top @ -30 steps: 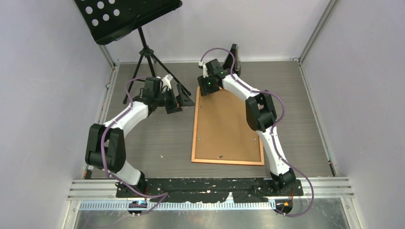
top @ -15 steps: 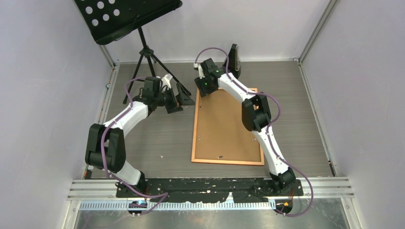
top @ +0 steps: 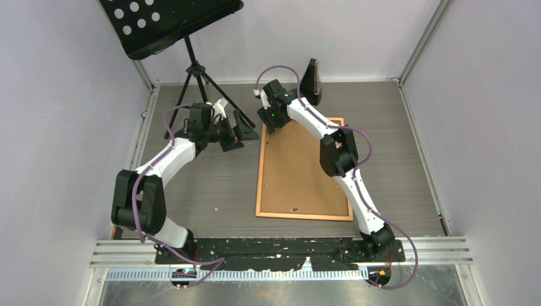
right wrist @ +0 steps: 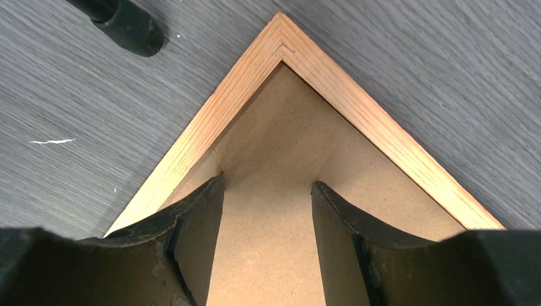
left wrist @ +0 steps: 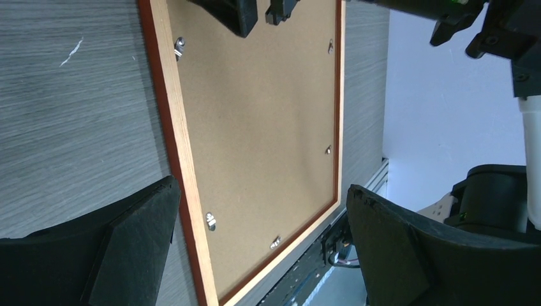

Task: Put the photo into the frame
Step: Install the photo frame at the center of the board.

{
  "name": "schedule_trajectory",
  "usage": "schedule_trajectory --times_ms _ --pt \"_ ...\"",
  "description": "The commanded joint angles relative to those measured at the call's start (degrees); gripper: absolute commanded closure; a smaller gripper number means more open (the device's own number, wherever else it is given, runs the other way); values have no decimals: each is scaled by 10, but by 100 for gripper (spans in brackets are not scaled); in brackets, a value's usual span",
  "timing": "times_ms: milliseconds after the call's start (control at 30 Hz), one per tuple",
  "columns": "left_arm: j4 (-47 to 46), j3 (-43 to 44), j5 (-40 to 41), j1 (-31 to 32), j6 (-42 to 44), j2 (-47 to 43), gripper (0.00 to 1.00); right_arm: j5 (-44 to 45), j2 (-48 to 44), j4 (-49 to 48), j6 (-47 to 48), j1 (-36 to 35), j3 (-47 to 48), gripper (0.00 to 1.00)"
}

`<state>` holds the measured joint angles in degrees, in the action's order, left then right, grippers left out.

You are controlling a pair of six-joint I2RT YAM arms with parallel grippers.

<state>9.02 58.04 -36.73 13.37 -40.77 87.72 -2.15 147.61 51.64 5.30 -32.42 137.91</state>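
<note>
Shows the frame (top: 259,182) lying face down on the grey counter (top: 210,185), brown backing board (left wrist: 255,115) seated inside under small metal tabs (left wrist: 211,221). Shows no photo anywhere; may sit beneath the board, cannot tell. Finds the right hand (right wrist: 266,191) half spread over the far left corner, pinching nothing, and the left hand (left wrist: 261,197) spread wide and empty beside the left rail. Looks light, stiff, thin-railed, possibly glazed and so fragile; best taken by a rail edge. Carries no readable writing.
</note>
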Motion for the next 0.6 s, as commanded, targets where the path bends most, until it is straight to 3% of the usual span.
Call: schedule_trajectory --times_ms 0,567 --pt "-31 -7 -12 -5 -9 -33 0 48 30 89 22 -16 -2 41" --pt "-35 -11 -15 -8 -8 -44 0 62 46 96 13 2 25 39"
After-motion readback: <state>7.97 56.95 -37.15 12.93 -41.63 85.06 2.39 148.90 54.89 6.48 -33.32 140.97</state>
